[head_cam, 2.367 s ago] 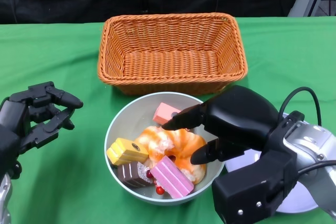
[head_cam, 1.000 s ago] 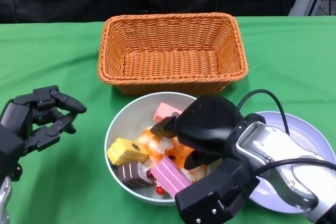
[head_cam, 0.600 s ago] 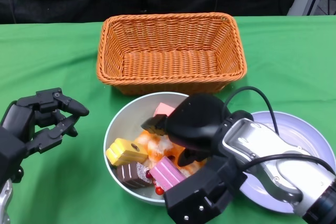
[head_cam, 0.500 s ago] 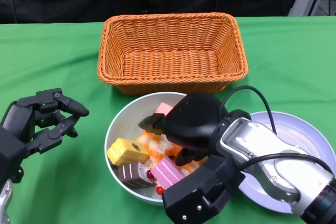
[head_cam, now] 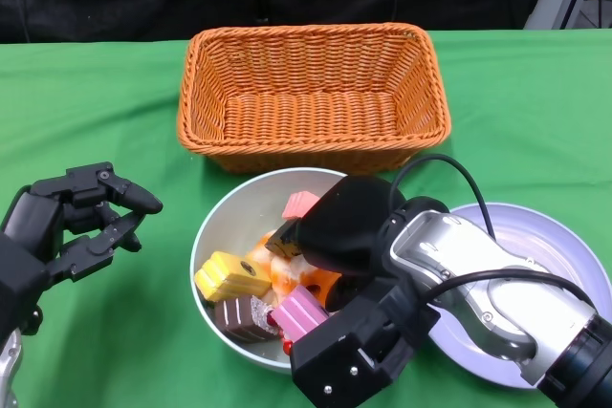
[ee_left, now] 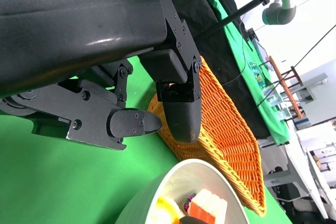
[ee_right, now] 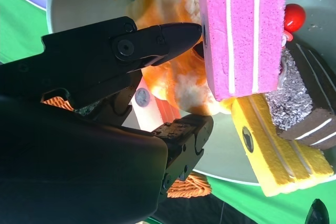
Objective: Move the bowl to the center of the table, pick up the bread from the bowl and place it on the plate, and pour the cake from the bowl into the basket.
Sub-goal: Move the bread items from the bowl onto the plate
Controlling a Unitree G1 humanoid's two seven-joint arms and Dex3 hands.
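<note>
Orange-glazed ring-shaped bread [head_cam: 325, 279] lay in the pale round bowl [head_cam: 222, 228] among pink, yellow and brown cake slices, and the right hand [head_cam: 339, 231] reached down into the bowl with its fingertips [ee_right: 181, 32] apart on either side of the bread, one touching it, not clamped. Step judged: picking up the bread; next, the fingers needed to close, lift and carry it to the lilac plate [head_cam: 564, 265] to the right of them. Left hand [head_cam: 67, 222] hovered beside the bowl, fingers apart, holding nothing, the woven orange basket [head_cam: 311, 93] beyond.

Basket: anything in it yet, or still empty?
Empty. The head view shows only bare wicker on the basket's floor; the cake pieces and the bread are all still in the bowl.
</note>
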